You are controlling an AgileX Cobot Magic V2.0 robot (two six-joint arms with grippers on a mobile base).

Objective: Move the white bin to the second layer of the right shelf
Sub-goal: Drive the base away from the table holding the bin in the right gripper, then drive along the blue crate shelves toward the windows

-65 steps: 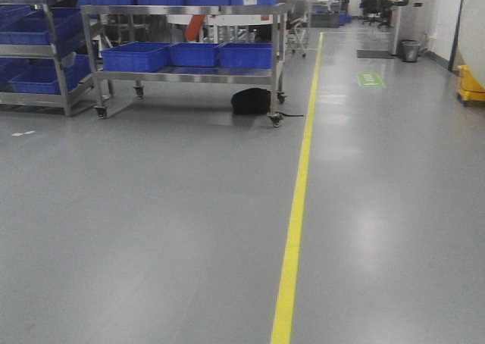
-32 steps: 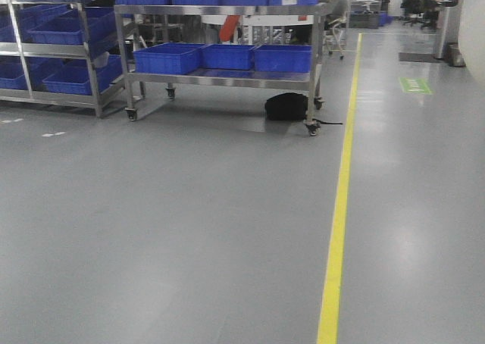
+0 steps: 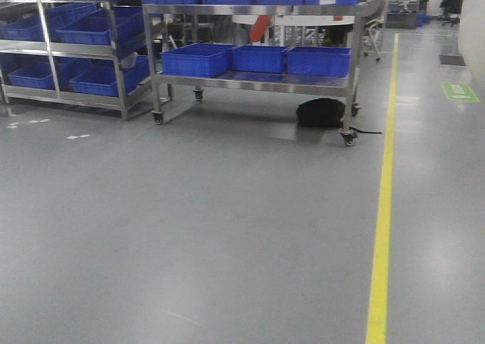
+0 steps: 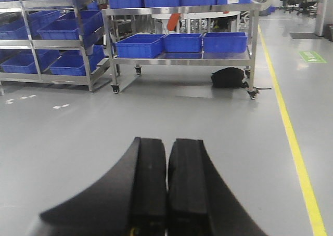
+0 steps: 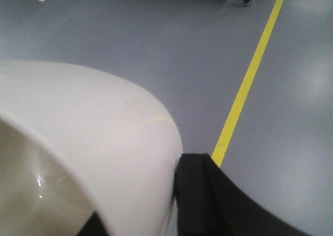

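- Far on the left of the front view, a steel rack (image 3: 76, 50) holds blue crates (image 3: 91, 27) on sloped levels.
- Beside it stands a steel cart (image 3: 250, 84) on wheels. Three more blue crates sit side by side on its lower deck and others on its top.
- Under the cart's right end, a black bag (image 3: 320, 113) lies on the grey floor (image 3: 189, 230).
- Right of the bag, a yellow line (image 3: 383, 223) runs along the floor away from me, and a green mark (image 3: 460, 92) lies beyond it.
- My left pincer (image 4: 167, 166) has its two black fingers (image 4: 148, 184) pressed together with nothing between them, pointing toward the cart.
- My right pincer (image 5: 151, 205) is clamped on the wall of the white bin (image 5: 88, 121), with one black finger (image 5: 200, 194) pressing on the outside. The bin fills the lower left of that wrist view, with the yellow line on the floor to its right.
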